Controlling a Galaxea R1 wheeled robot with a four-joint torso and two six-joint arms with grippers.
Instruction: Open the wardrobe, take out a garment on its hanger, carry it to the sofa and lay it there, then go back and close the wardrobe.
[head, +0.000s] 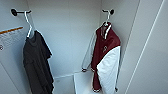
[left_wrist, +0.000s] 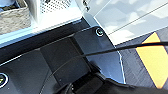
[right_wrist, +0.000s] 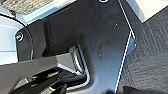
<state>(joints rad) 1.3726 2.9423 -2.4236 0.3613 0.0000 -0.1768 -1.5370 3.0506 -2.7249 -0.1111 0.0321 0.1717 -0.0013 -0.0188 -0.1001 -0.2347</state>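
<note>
We see the maroon jacket (head: 106, 47) on its white hanger (head: 107, 18) at right inside the open wardrobe (head: 67, 37), and cannot tell our grippers' finger state.

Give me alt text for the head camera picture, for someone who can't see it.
Inside an open white wardrobe, a maroon jacket with white sleeves hangs on a white hanger from a wall hook at right. A dark shirt hangs on another white hanger from a hook at left.
</note>
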